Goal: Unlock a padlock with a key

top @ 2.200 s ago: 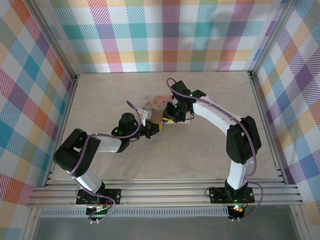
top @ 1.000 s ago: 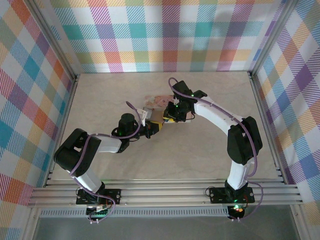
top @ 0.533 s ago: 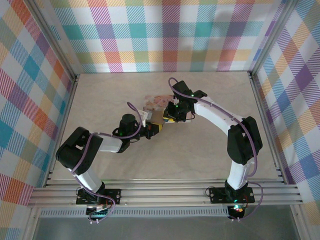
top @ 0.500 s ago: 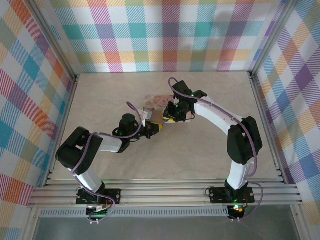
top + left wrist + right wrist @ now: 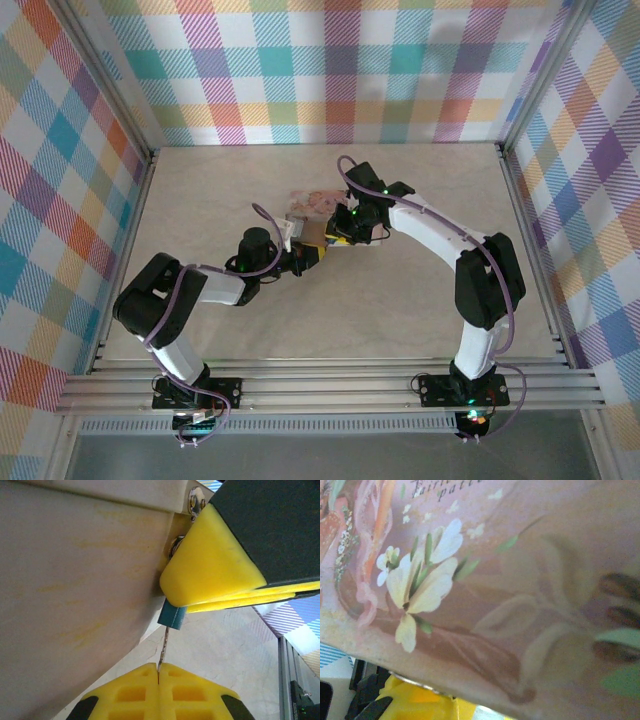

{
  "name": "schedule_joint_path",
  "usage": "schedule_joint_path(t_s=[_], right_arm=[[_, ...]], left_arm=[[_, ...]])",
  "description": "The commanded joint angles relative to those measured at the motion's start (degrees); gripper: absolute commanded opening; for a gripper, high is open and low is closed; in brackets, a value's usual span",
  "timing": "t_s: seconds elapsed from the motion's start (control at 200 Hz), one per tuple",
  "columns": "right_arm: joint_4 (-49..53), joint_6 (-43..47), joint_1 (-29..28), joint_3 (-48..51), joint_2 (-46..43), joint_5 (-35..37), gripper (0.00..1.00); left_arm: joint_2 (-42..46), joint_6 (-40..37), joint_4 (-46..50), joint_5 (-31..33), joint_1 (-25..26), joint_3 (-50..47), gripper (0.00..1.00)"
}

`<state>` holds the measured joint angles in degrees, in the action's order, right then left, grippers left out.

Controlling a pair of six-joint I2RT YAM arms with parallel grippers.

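Note:
In the left wrist view my left gripper [image 5: 158,667] is shut on the key [image 5: 163,647], a thin dark blade standing straight up from the yellow fingertips. The blade's tip meets the underside of the padlock [image 5: 172,618], whose small blue body sticks out from the yellow fingers [image 5: 210,565] of my right gripper, which is shut on it. The shackle is hidden. From above, the left gripper [image 5: 309,256] and right gripper [image 5: 336,238] meet just in front of the pink tin [image 5: 312,203].
The pink illustrated tin [image 5: 485,580] lies close under the right wrist camera, with yellow fingers [image 5: 415,700] at its lower edge. Its pale side [image 5: 75,570] rises left of the key. The tabletop [image 5: 400,300] is bounded by plaid walls and a front rail [image 5: 330,385].
The left arm has edged slightly forward toward the right gripper. Both grips are unchanged.

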<state>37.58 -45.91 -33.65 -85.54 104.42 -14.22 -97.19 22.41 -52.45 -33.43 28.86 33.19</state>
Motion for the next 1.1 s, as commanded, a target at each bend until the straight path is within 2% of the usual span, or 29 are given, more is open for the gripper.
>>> schedule_joint_path(t_s=[0.0,0.315,1.095], right_arm=[[-2.4,-0.1,0.3,0.5,-3.0,-2.0,0.0],[-2.6,0.0,0.3,1.1,-3.0,-2.5,0.0],[-7.9,-1.2,1.0,4.9,-5.0,-10.2,0.0]], left_arm=[[-0.8,1.2,-5.1,-0.2,0.7,1.0,0.0],[-0.8,2.3,-6.9,0.6,0.7,0.4,0.0],[-4.3,5.0,-11.6,0.0,0.0,0.4,0.0]])
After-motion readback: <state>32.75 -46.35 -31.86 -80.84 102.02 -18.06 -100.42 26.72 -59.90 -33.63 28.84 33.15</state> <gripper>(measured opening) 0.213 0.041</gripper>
